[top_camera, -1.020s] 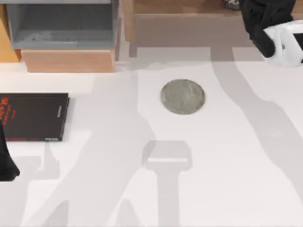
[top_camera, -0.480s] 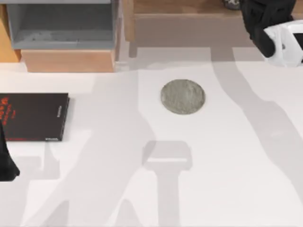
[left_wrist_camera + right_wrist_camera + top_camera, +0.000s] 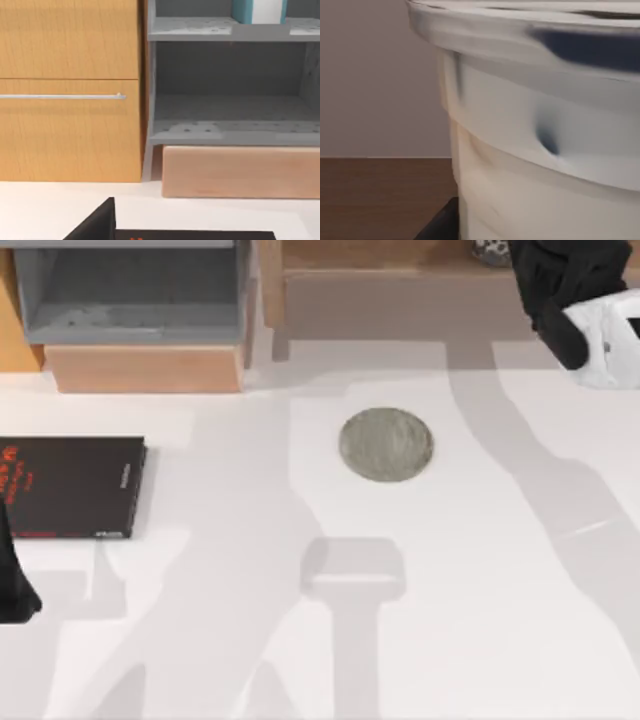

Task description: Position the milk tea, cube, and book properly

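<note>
1. Right gripper [image 3: 560, 310] at the desk's far right corner — fingers clamped on the milk tea [image 3: 545, 140].
2. Left gripper [image 3: 12, 580] parked at the left edge; fingers' state cannot be told.
3. Book [image 3: 259, 11] upright on the grey shelf [image 3: 230, 30] — grey coaster [image 3: 386, 444] mid-desk.

Grey coaster [image 3: 386, 444] mid-table; black book [image 3: 72, 486] left; grey shelf [image 3: 135, 290] behind.

Mottled grey coaster [image 3: 386, 444], black book [image 3: 70, 486] with red lettering, creamy-beige milk tea [image 3: 535, 165], teal-blue book [image 3: 242, 11]
</note>
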Action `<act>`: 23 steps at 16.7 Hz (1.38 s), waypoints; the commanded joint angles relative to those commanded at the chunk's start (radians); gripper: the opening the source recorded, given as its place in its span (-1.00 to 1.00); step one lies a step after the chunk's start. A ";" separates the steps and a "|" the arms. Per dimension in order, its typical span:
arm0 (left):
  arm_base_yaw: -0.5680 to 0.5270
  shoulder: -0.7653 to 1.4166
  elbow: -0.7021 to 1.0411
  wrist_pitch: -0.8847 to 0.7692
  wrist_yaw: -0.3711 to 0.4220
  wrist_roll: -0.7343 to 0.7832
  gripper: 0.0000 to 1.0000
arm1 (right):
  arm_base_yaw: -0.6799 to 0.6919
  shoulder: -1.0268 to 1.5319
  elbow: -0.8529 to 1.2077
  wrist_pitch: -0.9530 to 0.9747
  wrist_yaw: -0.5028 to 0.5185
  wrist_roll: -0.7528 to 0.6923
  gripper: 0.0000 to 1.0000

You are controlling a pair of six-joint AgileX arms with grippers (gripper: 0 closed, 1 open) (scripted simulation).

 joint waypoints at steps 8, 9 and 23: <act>0.000 0.000 0.000 0.000 0.000 0.000 1.00 | 0.038 -0.147 -0.198 0.046 0.038 0.002 -1.00; 0.000 0.000 0.000 0.000 0.000 0.000 1.00 | 0.044 -0.168 -0.229 0.054 0.043 0.002 -1.00; 0.000 0.000 0.000 0.000 0.000 0.000 1.00 | 0.169 -0.170 -0.310 0.206 0.130 0.008 -1.00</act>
